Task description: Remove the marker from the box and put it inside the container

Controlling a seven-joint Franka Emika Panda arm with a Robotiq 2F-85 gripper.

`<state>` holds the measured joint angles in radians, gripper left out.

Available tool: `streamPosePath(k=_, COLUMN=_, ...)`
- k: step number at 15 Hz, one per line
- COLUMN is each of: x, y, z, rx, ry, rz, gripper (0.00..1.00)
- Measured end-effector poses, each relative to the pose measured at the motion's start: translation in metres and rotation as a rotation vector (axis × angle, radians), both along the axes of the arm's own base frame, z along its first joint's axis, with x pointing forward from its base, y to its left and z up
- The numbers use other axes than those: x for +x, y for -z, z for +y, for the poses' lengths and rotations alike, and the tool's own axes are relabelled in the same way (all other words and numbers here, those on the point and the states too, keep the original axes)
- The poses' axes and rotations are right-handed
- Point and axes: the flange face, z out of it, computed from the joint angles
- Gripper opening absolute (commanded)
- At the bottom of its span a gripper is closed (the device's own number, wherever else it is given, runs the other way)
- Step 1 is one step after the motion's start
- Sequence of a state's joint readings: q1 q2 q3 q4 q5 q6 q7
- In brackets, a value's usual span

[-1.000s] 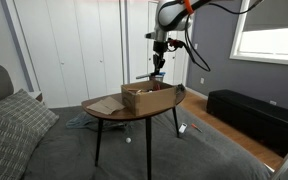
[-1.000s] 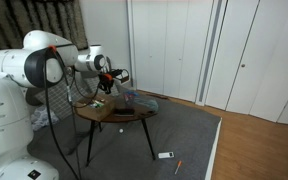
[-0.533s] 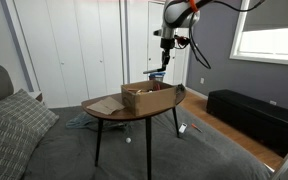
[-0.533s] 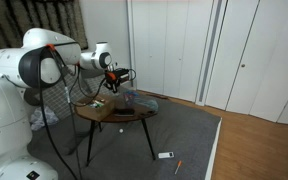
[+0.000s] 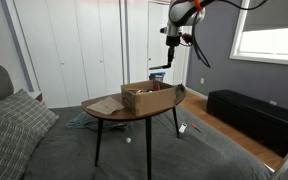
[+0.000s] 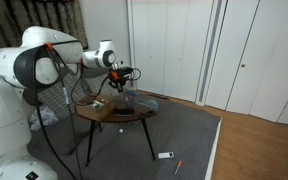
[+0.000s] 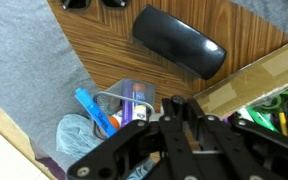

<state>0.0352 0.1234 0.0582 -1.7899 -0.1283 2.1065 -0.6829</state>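
The shallow brown cardboard box [image 5: 147,97] stands on the round wooden table [image 5: 104,110]; its edge shows in the wrist view [image 7: 254,78] with several coloured markers [image 7: 280,116] inside. A clear container [image 7: 122,100] holding markers stands on the table beside the box and also shows in an exterior view [image 6: 133,98]. My gripper [image 5: 170,58] hangs well above the box. In the wrist view its fingers [image 7: 180,108] are closed to a narrow gap, above the table between container and box. The thin marker in its grip is mostly hidden by the fingers.
A long black case [image 7: 180,42] lies on the table beyond the container. Paper lies on the table's near side [image 5: 106,104]. A blue-and-grey bundle [image 7: 79,135] lies on the floor under the table edge. A couch cushion [image 5: 14,125] and a dark bench [image 5: 249,112] flank the table.
My gripper has risen from just above the box and drifted sideways, away from the box's middle, with its fingers still closed.
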Motion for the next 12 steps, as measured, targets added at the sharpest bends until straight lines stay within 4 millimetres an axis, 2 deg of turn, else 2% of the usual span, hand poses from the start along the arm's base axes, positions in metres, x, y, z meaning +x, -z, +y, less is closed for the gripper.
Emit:
streamPosePath(k=10, x=0.0015, y=-0.0045, z=-0.004, rx=-0.189, ry=0.017, rz=-0.042, gripper=0.05)
streamPosePath(k=11, x=0.0013, y=-0.0054, z=-0.0017, rx=-0.203, ry=0.01, rz=-0.043, gripper=0.2)
streamPosePath(k=12, x=0.0012, y=-0.0068, z=0.0028, rx=-0.205, ry=0.002, rz=-0.045, gripper=0.2)
